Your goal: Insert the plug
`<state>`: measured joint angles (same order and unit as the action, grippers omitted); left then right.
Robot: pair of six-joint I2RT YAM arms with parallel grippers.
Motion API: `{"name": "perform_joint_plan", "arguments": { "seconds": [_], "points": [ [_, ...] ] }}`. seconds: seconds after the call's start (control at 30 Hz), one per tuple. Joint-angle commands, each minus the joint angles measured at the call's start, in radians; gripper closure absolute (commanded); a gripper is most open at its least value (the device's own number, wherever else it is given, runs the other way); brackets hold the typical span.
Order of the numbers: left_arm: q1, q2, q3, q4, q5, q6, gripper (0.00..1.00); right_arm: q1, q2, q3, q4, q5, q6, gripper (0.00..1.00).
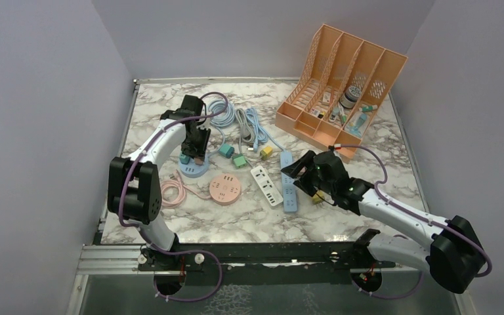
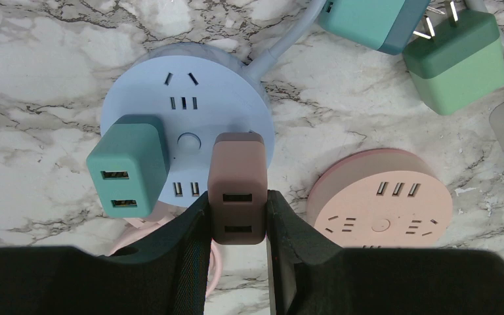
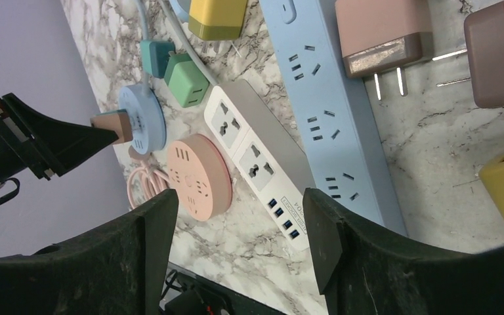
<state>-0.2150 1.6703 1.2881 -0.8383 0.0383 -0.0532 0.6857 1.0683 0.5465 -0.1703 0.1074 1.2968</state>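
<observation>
Over the left side of the marbled surface [image 1: 236, 220], the left arm folds steeply down, its pincer [image 2: 237, 205] clamped on a smooth, boxy brown plug [image 2: 237, 164] standing on the round pale-blue socket disc [image 2: 184, 98], beside one teal plug [image 2: 128, 164] seated there. The right arm reaches low and forward, its pincer [image 3: 239, 210] spread wide and holding nothing above two long strips, one blue [image 3: 328, 98] and one white [image 3: 256, 151].

Bright even light, soft shadows, sharp focus
</observation>
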Motion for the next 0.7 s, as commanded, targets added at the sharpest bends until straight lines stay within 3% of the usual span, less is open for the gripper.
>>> {"name": "perform_joint_plan", "arguments": {
  "seconds": [0.0, 0.67],
  "points": [
    [0.006, 0.024, 0.017, -0.022, -0.016, 0.002, 1.00, 0.000, 0.014, 0.007, 0.023, -0.019, 0.012, 0.30],
    [0.004, 0.083, -0.023, 0.024, -0.059, -0.011, 1.00, 0.000, 0.008, -0.031, 0.042, -0.024, 0.046, 0.32]
  ]
}}
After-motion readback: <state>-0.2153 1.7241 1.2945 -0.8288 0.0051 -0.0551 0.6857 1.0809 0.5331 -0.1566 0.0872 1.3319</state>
